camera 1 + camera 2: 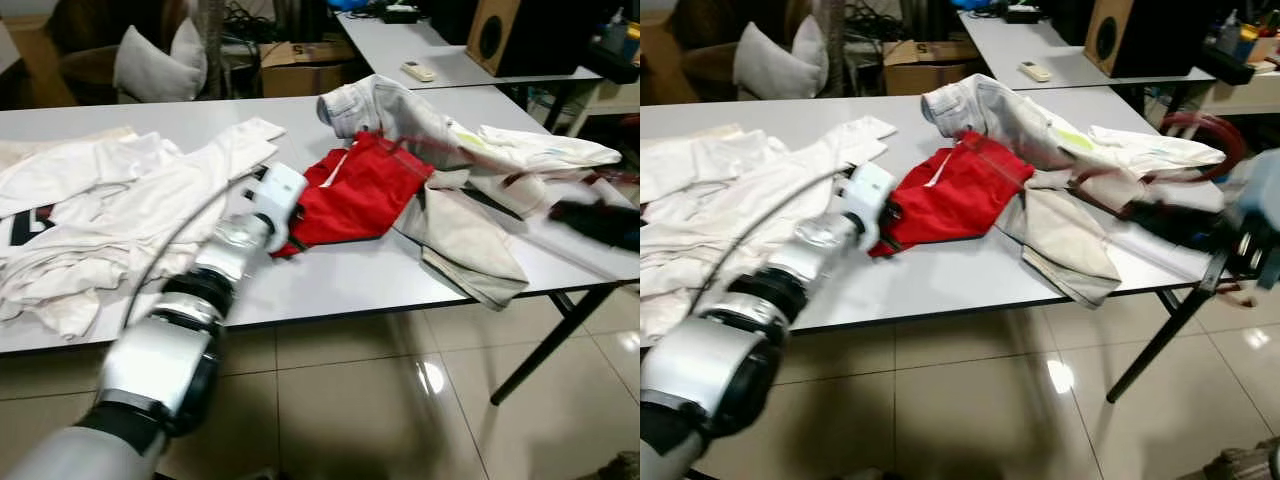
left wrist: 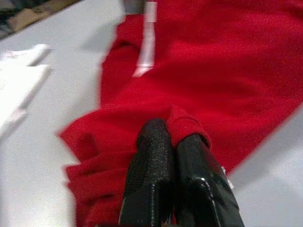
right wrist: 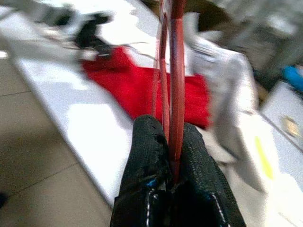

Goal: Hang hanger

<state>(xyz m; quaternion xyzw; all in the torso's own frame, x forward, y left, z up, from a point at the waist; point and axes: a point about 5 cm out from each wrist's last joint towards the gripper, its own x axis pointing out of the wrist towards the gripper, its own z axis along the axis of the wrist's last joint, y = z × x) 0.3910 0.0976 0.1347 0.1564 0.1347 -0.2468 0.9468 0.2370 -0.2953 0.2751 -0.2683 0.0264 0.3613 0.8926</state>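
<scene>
The left gripper [image 2: 173, 142] is closed on a fold of the red garment [image 1: 355, 195] on the table [image 1: 340, 280]. The right gripper [image 3: 173, 137] is closed on a red hanger [image 3: 171, 71].

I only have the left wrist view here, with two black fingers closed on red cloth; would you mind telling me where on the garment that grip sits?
Observer: The left gripper has pinched the red garment at its lower corner, the end nearest the robot, on the white table.
Operator: Thank you. What is the right arm doing?
Observer: The right gripper is shut on a red hanger, held off the table's right end.
Operator: Is anything lying on the red garment?
Observer: No, its far right edge overlaps a pale grey garment.
Operator: And on the other side?
Observer: White clothes are heaped to the robot's left.
</scene>
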